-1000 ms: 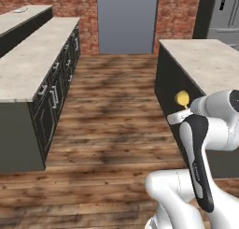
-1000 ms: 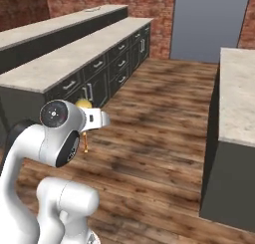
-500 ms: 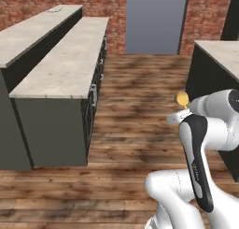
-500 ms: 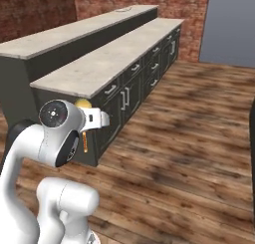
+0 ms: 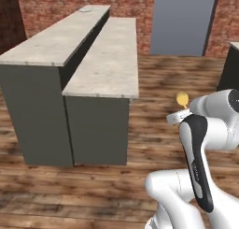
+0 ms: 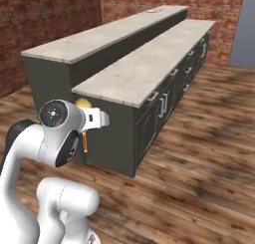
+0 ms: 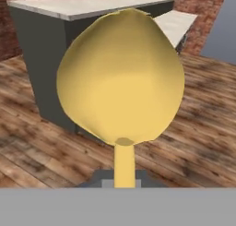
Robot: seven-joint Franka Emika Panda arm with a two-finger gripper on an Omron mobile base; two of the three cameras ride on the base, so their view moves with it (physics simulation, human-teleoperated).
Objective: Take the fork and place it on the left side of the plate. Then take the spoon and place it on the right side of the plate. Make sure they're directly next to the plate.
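My gripper (image 7: 123, 178) is shut on the spoon (image 7: 120, 77), a yellowish-golden one whose rounded bowl stands close in front of the hand camera. In the left base view the spoon's bowl (image 5: 182, 99) sticks up above the hand (image 5: 179, 117). From the right, the spoon (image 6: 82, 103) shows behind the wrist, with its thin handle hanging below. The arm is folded close to the base, above the wooden floor and apart from the counters. A small flat grey round thing, which looks like the plate (image 5: 86, 9), lies far off at the end of the higher counter (image 6: 99, 36). The fork is out of view.
A long two-level dark counter with pale stone tops runs ahead: the lower top (image 5: 109, 60) beside the higher one. Its drawer fronts (image 6: 164, 103) face the wooden floor (image 6: 199, 158). Brick walls and a grey door (image 5: 184, 20) close the far end.
The whole picture has shifted as the base drives and turns: the long counter has come nearer and swung toward the middle. The arm's pose and the held spoon stay the same.
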